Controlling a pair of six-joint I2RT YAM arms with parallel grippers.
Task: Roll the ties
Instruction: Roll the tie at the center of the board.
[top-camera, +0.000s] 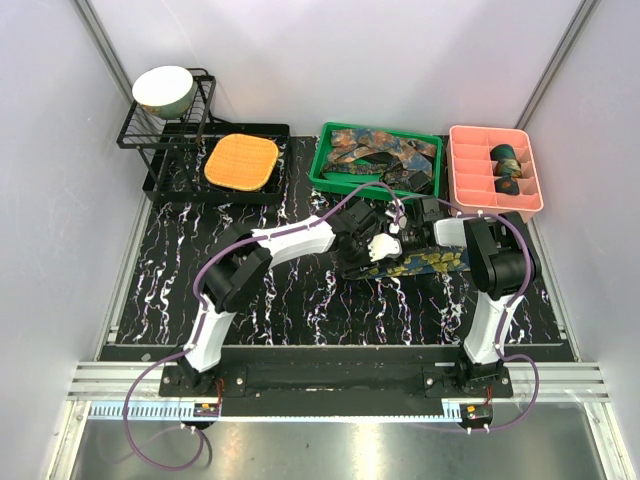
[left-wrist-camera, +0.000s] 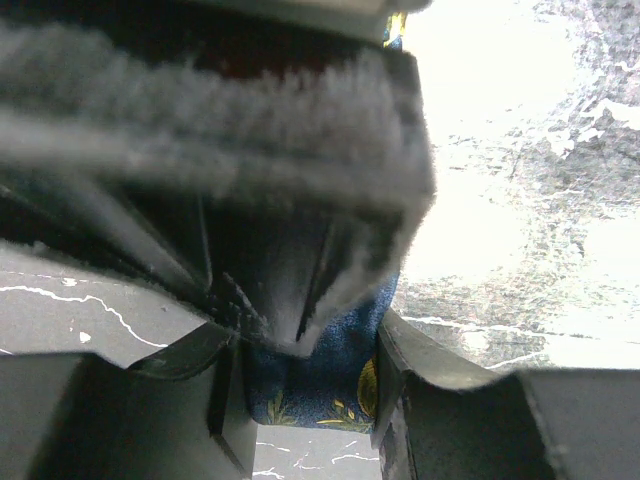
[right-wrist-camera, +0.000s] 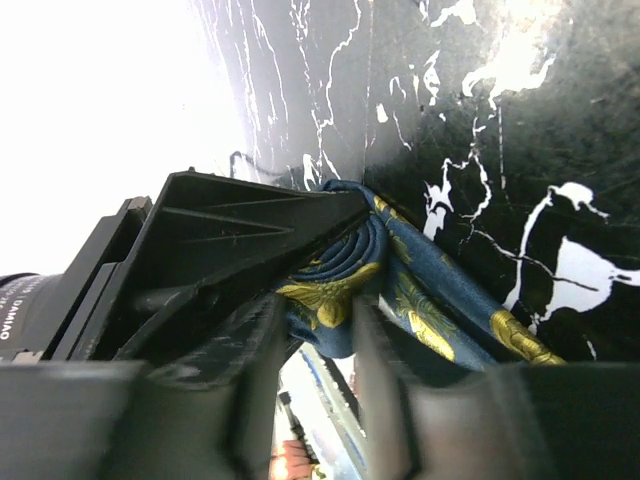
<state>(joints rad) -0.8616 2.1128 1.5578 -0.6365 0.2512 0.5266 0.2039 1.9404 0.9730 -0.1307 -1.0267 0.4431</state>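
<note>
A navy tie with gold paisley (top-camera: 432, 262) lies on the black marbled mat, its left end rolled into a small coil. My left gripper (top-camera: 366, 250) and right gripper (top-camera: 408, 234) meet at that coil. In the left wrist view the left gripper (left-wrist-camera: 310, 365) has navy fabric (left-wrist-camera: 330, 375) pinched between its fingers. In the right wrist view the right gripper (right-wrist-camera: 320, 320) is shut on the coil (right-wrist-camera: 335, 285), with the flat strip (right-wrist-camera: 450, 310) trailing off right. More loose ties (top-camera: 385, 155) fill a green tray (top-camera: 322, 178). Rolled ties (top-camera: 507, 160) sit in a pink divided tray (top-camera: 470, 185).
An orange waffle pad (top-camera: 240, 162) lies on a black tray at the back left. A bowl (top-camera: 164, 88) rests on a wire rack (top-camera: 135, 135) behind it. White walls close in the sides and back.
</note>
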